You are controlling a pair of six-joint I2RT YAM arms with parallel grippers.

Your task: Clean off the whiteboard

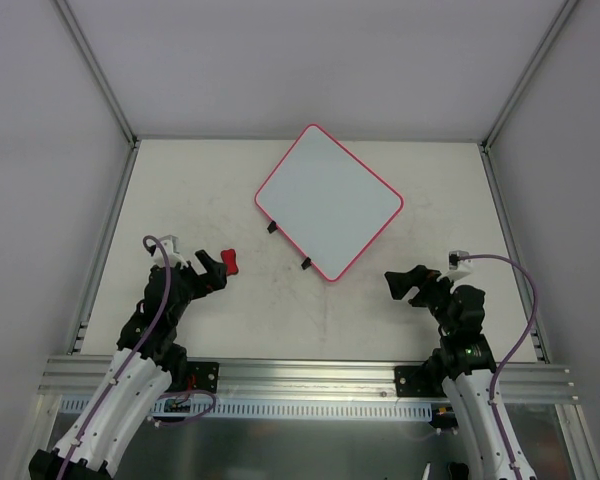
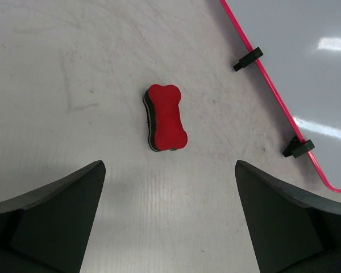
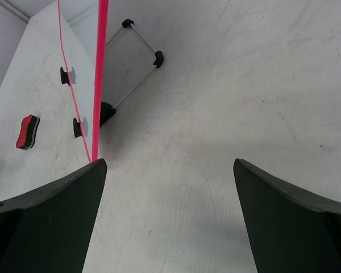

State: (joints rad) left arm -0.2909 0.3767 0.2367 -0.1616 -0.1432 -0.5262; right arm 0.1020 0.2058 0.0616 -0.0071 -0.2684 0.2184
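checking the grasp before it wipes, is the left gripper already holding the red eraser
No, the red eraser lies on the table, apart from both fingers of the open left gripper.

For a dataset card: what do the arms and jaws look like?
Left arm and right arm: white lower links, black upper joints. A thin purple cable loops along each to a small white wrist block. The jaws are broad, matte black wedges.

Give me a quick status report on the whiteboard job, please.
Left gripper open, eraser just ahead, ungrasped. Right gripper open, empty. Whiteboard shows no marks. Nothing in the way.
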